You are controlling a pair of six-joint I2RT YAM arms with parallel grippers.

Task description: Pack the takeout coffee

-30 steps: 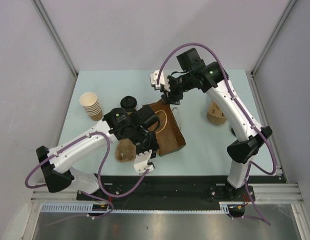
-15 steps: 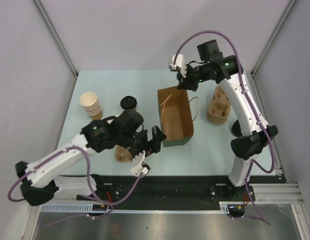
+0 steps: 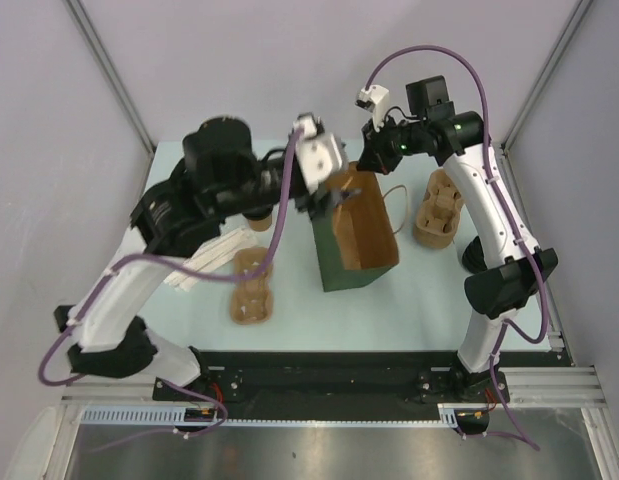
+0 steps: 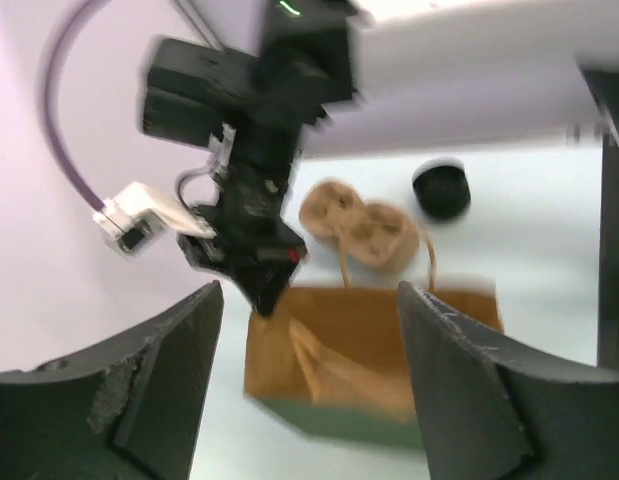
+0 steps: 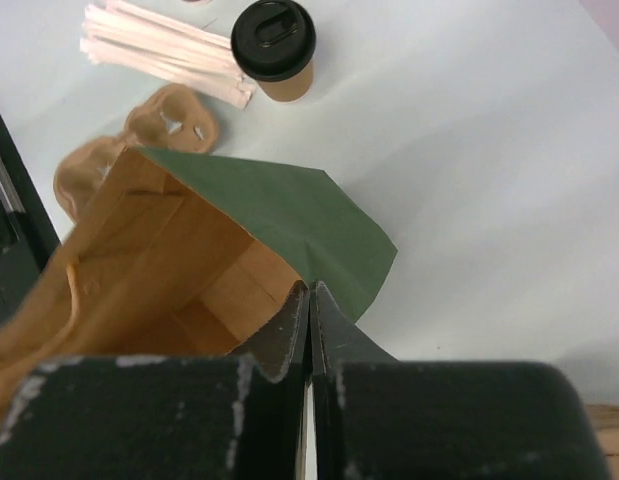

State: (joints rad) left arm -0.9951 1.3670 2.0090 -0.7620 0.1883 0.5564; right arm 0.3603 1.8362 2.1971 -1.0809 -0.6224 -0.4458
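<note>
At mid-tabletop, green bag [image 3: 334,268]: upright, with its mouth open upward and the brown lining showing.
Right gripper [image 5: 309,300]: jaws clenched on the bag's far rim. I judge this one pinch is what keeps the mouth spread.
Left gripper [image 4: 309,292]: jaws released and empty, raised near the bag's far-left corner.
Takeout coffee [image 5: 274,45]: upright with its lid on, on the tabletop toward the left edge. It stands apart from the bag, just beside a bundle of wooden stirrers [image 5: 154,48], and from above my left arm largely hides it.
Risk, bag: a tug from my right arm could tear the rim or let it slip, so the mouth sags or the bag topples.
Risk, cup: as I reach down, my left arm could knock the cup over or scatter the stirrers.
Risk, insertion: a tilted cup may catch the rim and spill.
</note>
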